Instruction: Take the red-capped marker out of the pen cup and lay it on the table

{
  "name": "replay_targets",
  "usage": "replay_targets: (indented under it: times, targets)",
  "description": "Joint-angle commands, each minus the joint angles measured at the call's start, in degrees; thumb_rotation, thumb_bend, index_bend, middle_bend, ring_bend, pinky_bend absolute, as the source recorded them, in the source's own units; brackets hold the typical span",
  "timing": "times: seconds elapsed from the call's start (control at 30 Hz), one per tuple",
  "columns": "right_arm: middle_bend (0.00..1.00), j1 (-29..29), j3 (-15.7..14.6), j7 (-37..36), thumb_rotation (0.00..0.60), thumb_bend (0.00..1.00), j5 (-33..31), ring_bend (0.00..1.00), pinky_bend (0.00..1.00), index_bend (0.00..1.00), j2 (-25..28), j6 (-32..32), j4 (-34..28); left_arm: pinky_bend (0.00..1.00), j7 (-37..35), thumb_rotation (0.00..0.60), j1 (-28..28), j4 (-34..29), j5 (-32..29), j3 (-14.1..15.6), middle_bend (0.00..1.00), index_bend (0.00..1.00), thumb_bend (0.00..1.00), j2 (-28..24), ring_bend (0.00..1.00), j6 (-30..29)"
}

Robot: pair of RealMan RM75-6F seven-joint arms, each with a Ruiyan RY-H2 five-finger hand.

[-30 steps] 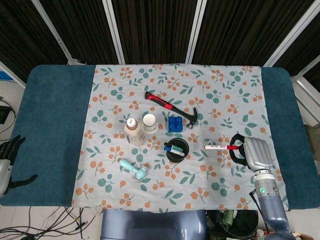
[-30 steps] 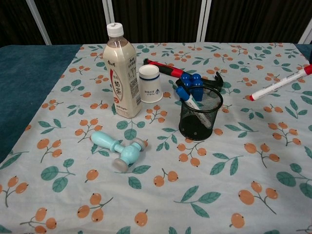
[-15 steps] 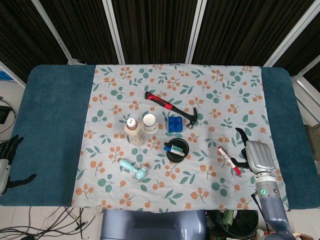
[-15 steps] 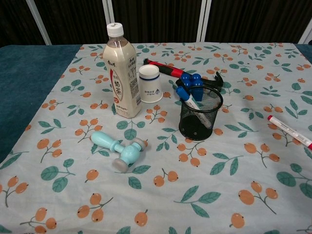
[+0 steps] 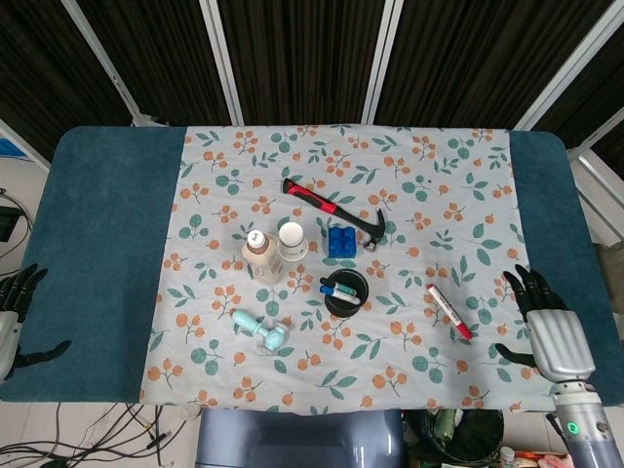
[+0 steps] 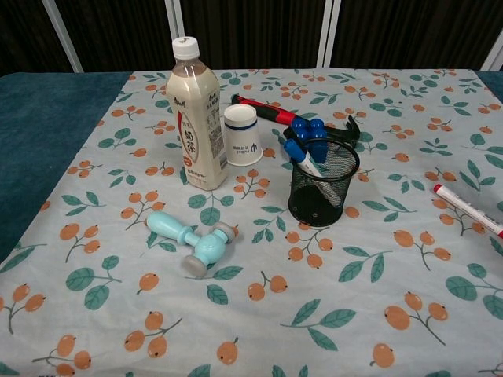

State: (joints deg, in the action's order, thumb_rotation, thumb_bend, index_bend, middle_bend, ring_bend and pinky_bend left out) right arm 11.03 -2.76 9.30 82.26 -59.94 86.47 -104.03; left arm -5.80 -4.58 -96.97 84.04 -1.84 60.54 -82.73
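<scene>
Since a second ago the right hand (image 5: 554, 330) has let the red-capped marker (image 5: 448, 311) go and drawn back toward the near right; its fingers are spread, empty. The marker lies flat on the counter (image 5: 107, 224), right of the pen cup (image 5: 346, 292). The left hand (image 5: 12, 312) rests open. Best to keep retreating clear of the marker.

The chest view's three o'clock edge is cutting off the white red-capped marker (image 6: 469, 210); neither hand is showing there.
</scene>
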Motion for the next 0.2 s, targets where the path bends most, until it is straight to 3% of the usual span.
replay_targets:
  times: [0.03, 0.2]
  targets:
    - [0.00, -5.13, -3.07, -4.46, 0.600, 0.13, 6.06, 0.00, 0.22, 0.00, 0.63, 6.04, 5.86, 0.00, 0.24, 0.600, 0.00, -0.05, 0.13, 0.01, 0.00, 0.00, 0.00, 0.04, 0.00, -0.10]
    - [0.00, -6.26, -2.43, -7.46, 0.600, 0.13, 6.92, 0.00, 0.22, 0.00, -0.47, 6.29, 7.91, 0.00, 0.82, 0.600, 0.03, -0.12, 0.50, 0.08, 0.00, 0.00, 0.00, 0.22, 0.00, -0.41]
